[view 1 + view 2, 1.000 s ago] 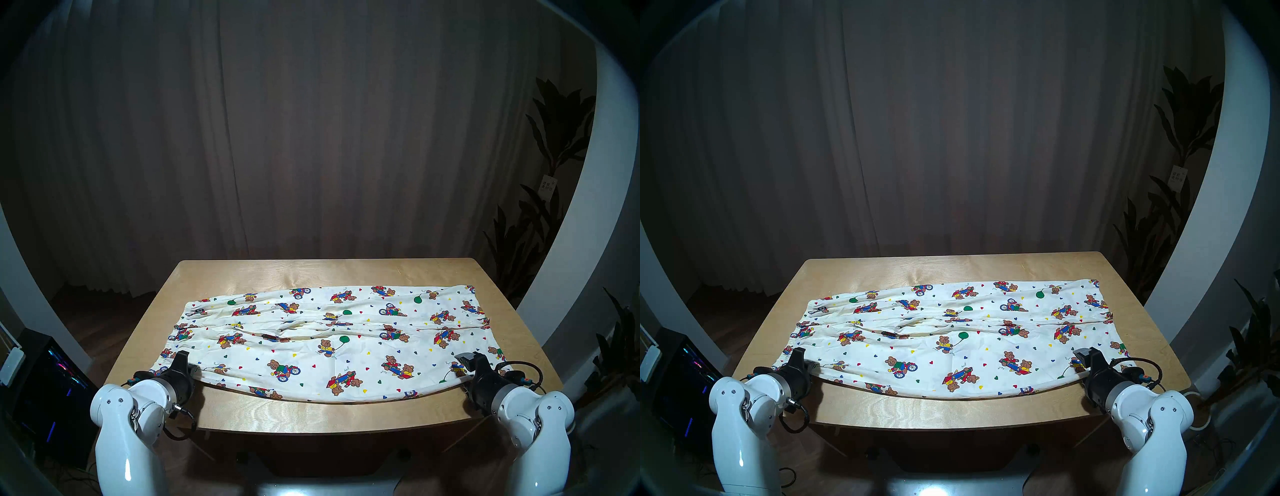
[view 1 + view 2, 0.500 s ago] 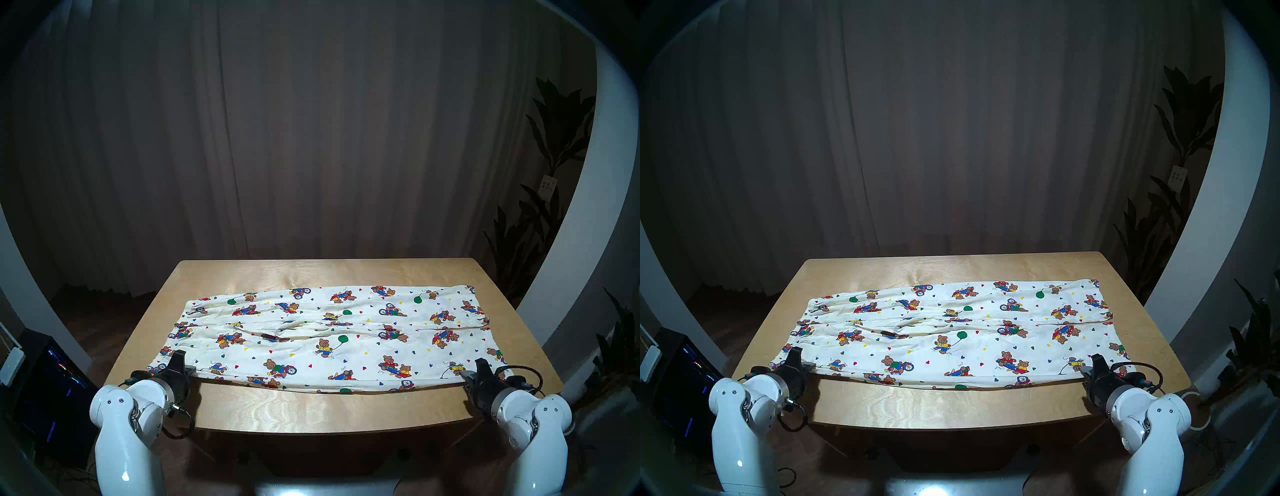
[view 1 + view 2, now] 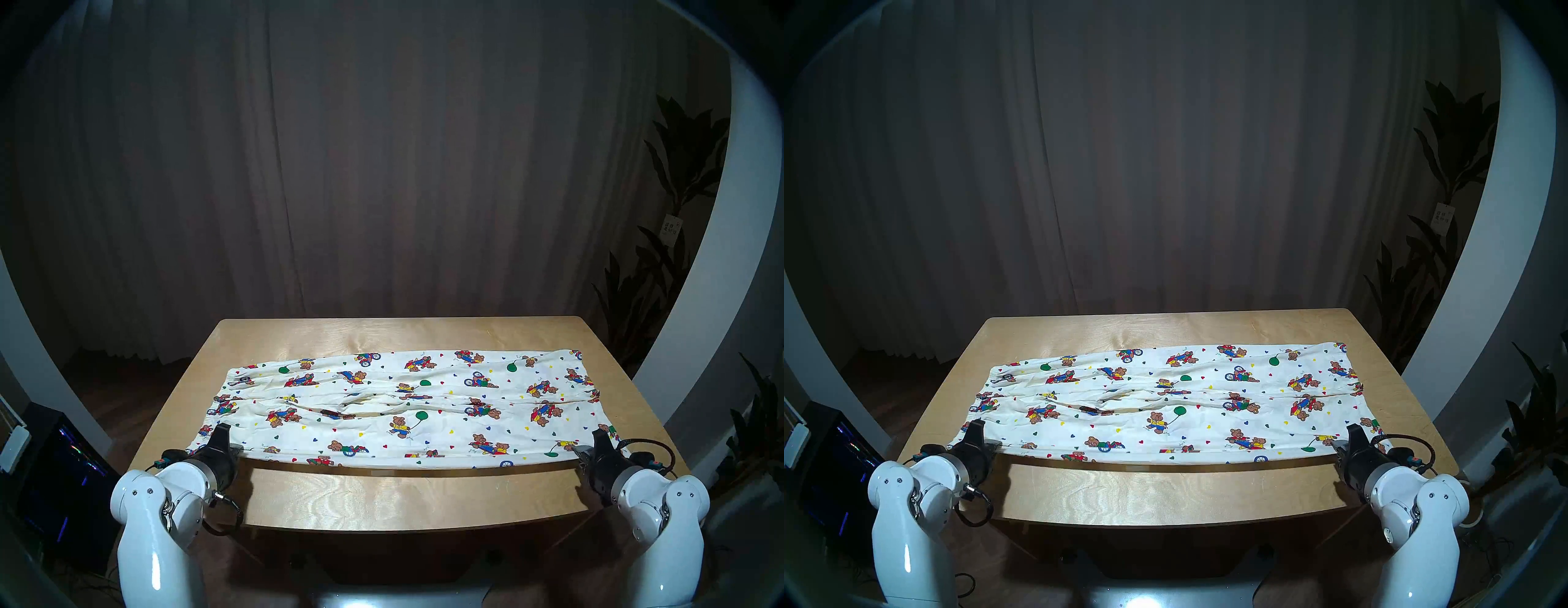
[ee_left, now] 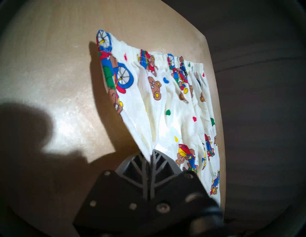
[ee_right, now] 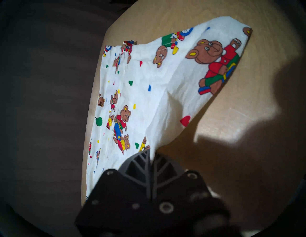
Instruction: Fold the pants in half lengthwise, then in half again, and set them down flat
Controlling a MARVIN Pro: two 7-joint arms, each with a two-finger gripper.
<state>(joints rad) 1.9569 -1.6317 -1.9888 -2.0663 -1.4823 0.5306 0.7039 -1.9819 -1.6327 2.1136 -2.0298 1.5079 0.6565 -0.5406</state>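
On the wooden table (image 3: 382, 501) I've got the pants (image 3: 399, 407) spread crosswise, waist at my left side, leg hems at my right. Far half lies flat on the wood. Near long edge is off the surface, pulled fairly straight between both grippers, with a dark shadow band under it.

Left gripper (image 3: 234, 451): jaws pinched together on the near waist corner. Left wrist view confirms it – left gripper (image 4: 150, 153) has the two ribbed fingers (image 4: 159, 167) meeting at the tips, cloth edge coming out from between them and running up and away toward the gathered elastic band. Pants (image 4: 165, 106) sit above and right of the tips in that view, bare table (image 4: 49, 66) to the left.

Right gripper (image 3: 580, 453): also clamped, on the near hem corner. In the right wrist view the right gripper (image 5: 152, 153) has its fingers (image 5: 140, 165) closed with only a thin sliver of fabric between them. Pants (image 5: 145, 92) fan out up and left from the tips; one hem flap with a big bear print curls up toward the top right, its edge lifted clear of the table (image 5: 248, 115).

Both grips are right at the cloth's edge, not deep. Mid-span of the lifted edge sags slightly. Centre seam area shows a few wrinkles.
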